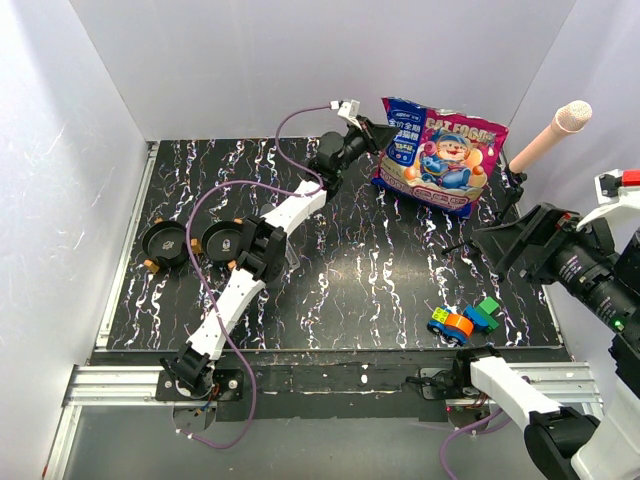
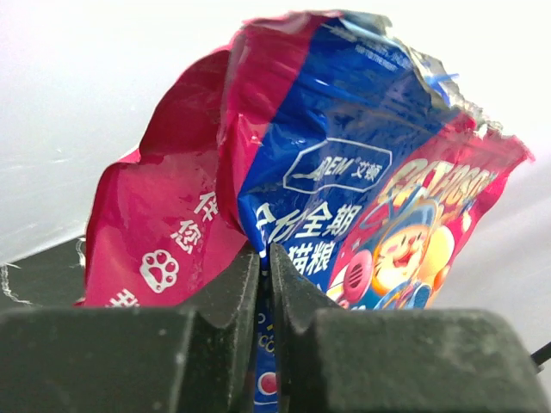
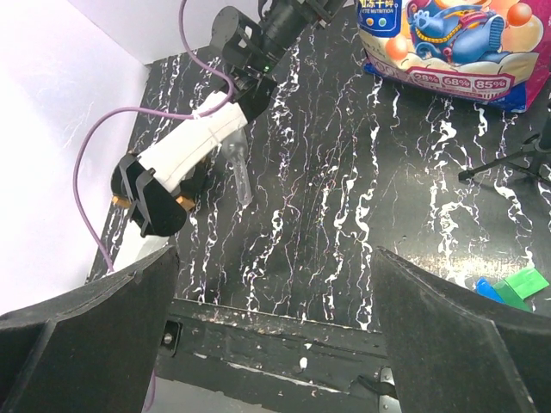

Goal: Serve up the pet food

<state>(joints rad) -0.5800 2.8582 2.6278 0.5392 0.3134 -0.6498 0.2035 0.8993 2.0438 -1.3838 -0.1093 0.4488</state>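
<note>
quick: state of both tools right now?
Left tool: closed on the edge of the cat food bag.
Right tool: open, holding nothing.

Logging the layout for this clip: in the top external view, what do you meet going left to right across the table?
From left: outer black bowl → inner black bowl → left hand → cat food bag → pink microphone.
</note>
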